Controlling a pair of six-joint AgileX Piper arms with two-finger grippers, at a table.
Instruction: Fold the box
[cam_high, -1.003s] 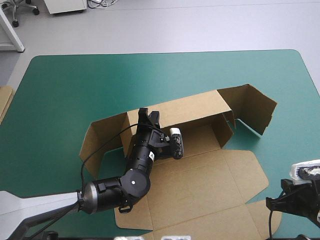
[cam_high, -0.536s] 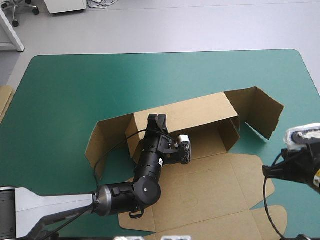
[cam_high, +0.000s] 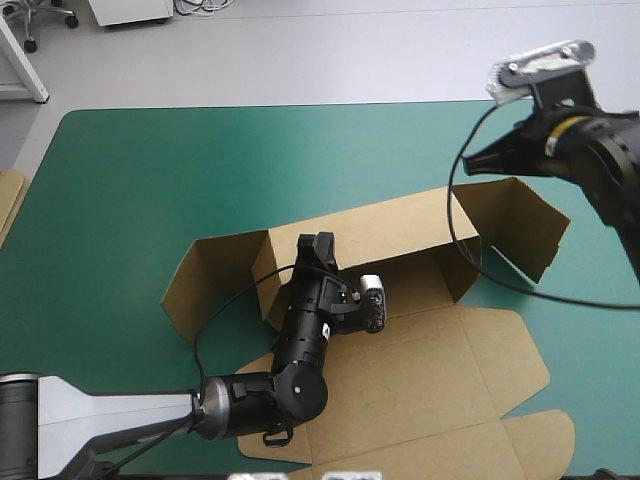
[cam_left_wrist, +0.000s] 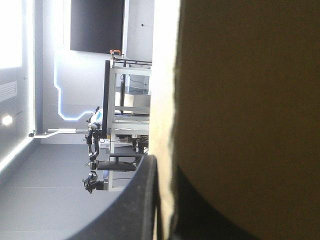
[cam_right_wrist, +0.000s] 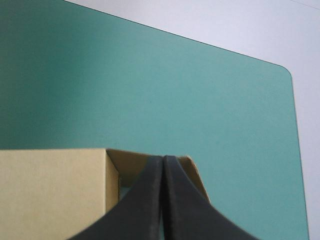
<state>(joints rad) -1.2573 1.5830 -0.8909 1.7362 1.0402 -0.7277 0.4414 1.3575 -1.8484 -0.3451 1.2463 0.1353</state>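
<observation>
High view: the box (cam_high: 400, 370) lies mid-table, toward the near edge. Base and lid are flat, the long back wall is upright, and the end flaps angle out on both sides. My left gripper (cam_high: 318, 243) sits at that wall's top edge, left of its middle. My right gripper (cam_high: 470, 165) hangs in the air over the wall's right end, apart from it. The teal-green cover (cam_high: 150, 170) lies bare from the wall to the far edge. A strip of more board (cam_high: 8, 205) shows at the table's left edge.

Left wrist view: brown board fills the right half. One black finger (cam_left_wrist: 142, 200) lies against its pale edge; the other is probably the dark shape behind. I read this as pinched on the box.

Right wrist view: my fingers meet in a pointed arch, nothing between them. The box's corner is below, with bare cover ahead to the rounded far corner.
</observation>
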